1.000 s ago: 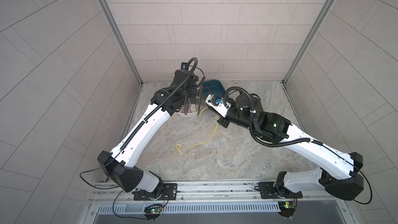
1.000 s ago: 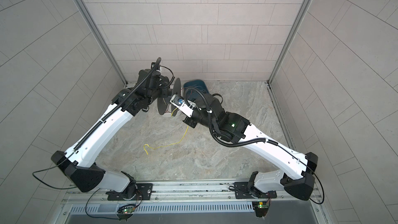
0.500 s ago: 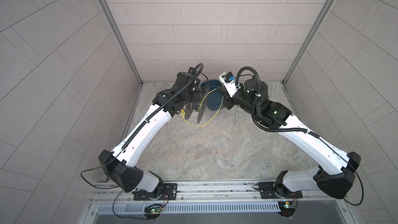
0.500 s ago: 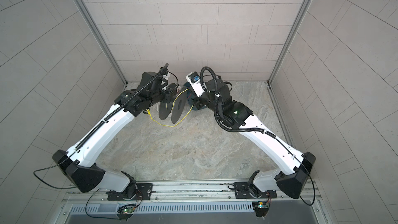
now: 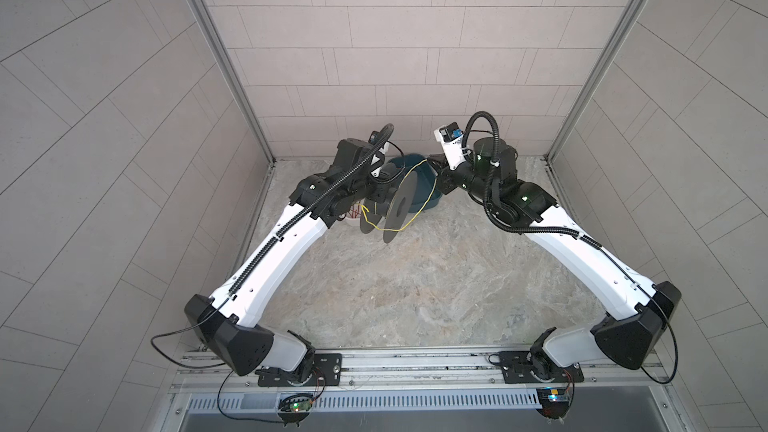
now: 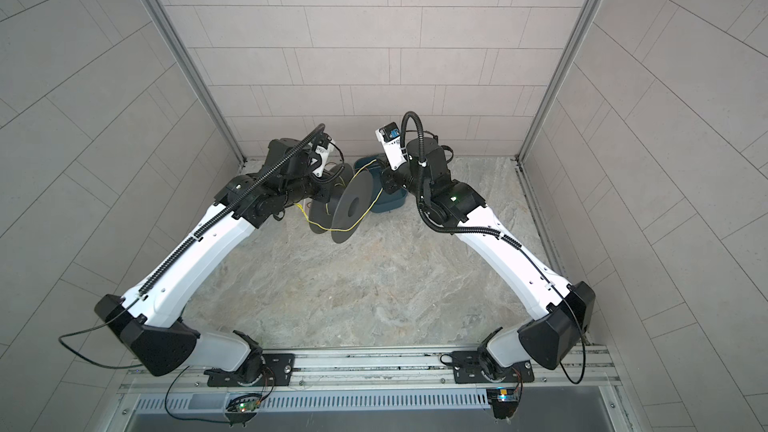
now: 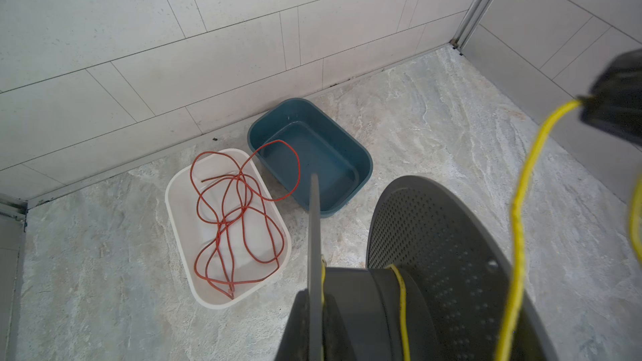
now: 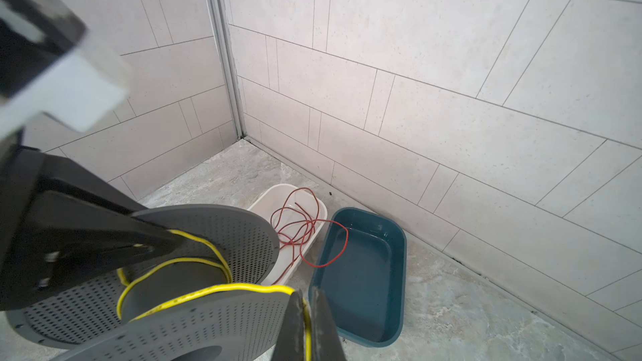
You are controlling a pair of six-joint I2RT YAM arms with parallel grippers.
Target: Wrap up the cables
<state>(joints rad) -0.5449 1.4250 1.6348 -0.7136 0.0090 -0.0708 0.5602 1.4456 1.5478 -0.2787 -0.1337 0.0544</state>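
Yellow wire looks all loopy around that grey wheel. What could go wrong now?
1. The yellow wire hangs in a slack loop over the outer disc of the spool, so it may catch on the rim instead of landing on the core.
2. The right gripper pinches only the thin wire; a hard pull might slip it free.

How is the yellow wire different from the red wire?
The yellow wire is partly wound round the grey spool, which is held up in the air. The red wire lies in a loose tangle in the white tub, with one loop spilling into the blue tub. The right pincer pinches the yellow wire, but nothing touches the red wire. Both are long, thin and bendy.
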